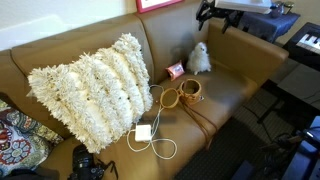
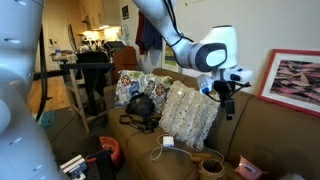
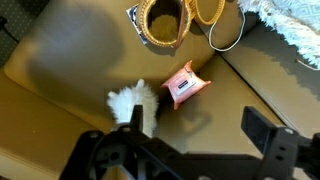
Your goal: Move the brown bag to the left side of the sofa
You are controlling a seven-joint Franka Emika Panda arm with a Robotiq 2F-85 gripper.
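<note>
Caramel leather covers the sofa (image 1: 235, 85) I'm working over, and its seat is crowded. The brown bag (image 1: 186, 92) sits upright on the seat cushion just beside the shaggy pillow (image 1: 90, 88), its thin loop handles lying toward the seat's front edge. A white toy (image 1: 201, 58) leans against the backrest behind it, with a pink packet (image 1: 174, 70) between the two. A white charger (image 1: 143, 132) and its cable lie in front of the pillow, near a black camera (image 1: 88, 160). From the wrist I look down into the bag's open mouth (image 3: 163, 22). My gripper (image 3: 185, 150) hangs above the toy (image 3: 133, 100) and packet (image 3: 183, 86), jaws spread wide, holding nothing and well apart from the bag.
</note>
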